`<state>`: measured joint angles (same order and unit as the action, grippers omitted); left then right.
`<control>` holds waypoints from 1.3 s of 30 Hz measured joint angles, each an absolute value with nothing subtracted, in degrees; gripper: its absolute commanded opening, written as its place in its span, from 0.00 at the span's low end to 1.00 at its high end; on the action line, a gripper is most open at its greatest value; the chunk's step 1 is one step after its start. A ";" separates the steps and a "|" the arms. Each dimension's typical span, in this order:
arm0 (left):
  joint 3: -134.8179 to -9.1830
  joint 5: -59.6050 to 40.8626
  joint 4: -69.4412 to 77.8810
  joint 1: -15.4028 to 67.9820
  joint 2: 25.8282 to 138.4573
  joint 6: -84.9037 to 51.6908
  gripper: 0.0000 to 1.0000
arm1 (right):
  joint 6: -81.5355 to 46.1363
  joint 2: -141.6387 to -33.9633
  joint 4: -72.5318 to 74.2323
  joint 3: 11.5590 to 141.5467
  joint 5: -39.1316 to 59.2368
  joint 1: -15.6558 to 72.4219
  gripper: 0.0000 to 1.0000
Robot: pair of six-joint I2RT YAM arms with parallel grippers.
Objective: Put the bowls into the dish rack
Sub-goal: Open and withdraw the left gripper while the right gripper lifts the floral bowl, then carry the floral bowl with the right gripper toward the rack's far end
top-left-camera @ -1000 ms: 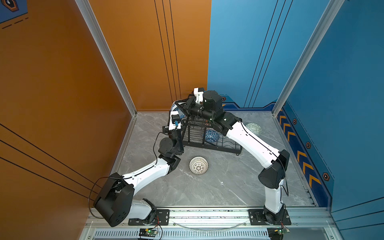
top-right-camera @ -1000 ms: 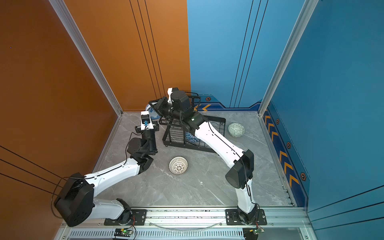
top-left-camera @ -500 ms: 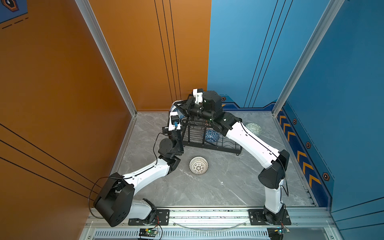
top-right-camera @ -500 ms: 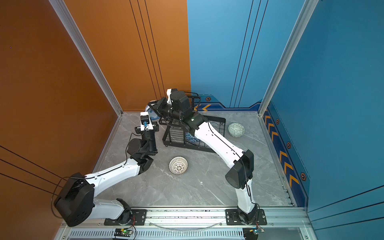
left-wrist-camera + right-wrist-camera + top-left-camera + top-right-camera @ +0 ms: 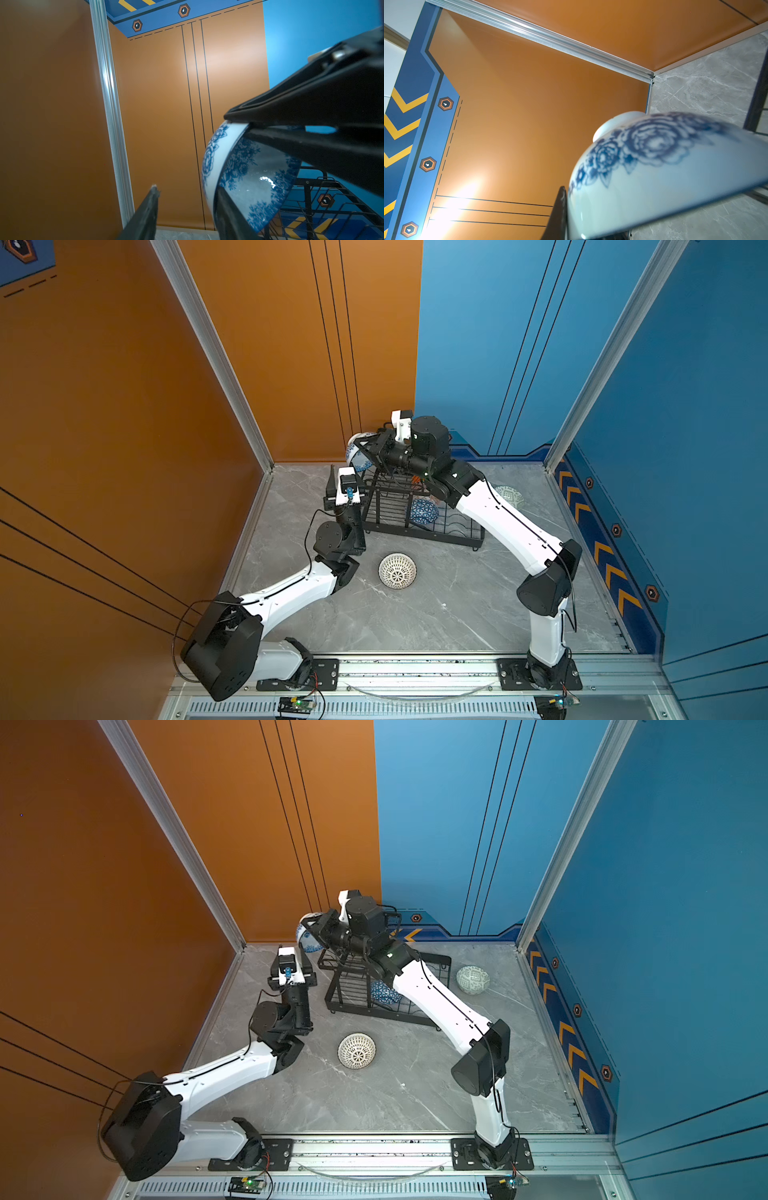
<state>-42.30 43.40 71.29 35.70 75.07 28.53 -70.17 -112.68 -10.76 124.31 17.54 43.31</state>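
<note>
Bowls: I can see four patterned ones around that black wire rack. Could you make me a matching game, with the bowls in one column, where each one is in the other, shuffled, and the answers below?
Bowls
1. blue-white floral bowl
2. blue triangle-patterned bowl
3. white bowl with dark dots
4. pale green bowl

Places
A. on the table, in front of the dish rack
B. held off the table by the right gripper, by the rack's upper tier
C. on the table, past the rack's right end
D. inside the rack's lower level

Pairs: 1-B, 2-D, 3-A, 4-C
</note>
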 measured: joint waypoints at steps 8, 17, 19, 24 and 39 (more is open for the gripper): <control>-40.10 46.63 69.63 35.24 68.49 24.29 0.98 | -67.94 -112.79 -11.09 126.48 14.66 40.69 0.00; -39.57 46.09 55.59 34.79 59.68 11.99 0.98 | -65.69 -111.39 -11.77 123.83 13.15 37.19 0.00; -40.58 44.07 49.84 34.24 58.41 7.81 0.98 | -65.36 -109.67 -11.73 120.97 13.15 36.32 0.00; -44.01 37.67 39.22 33.85 57.69 -0.84 0.98 | -65.28 -103.88 -11.49 113.56 13.13 33.34 0.00; -59.42 16.19 19.62 35.11 65.58 -15.16 0.98 | -65.91 -86.11 -4.19 90.65 13.19 17.76 0.00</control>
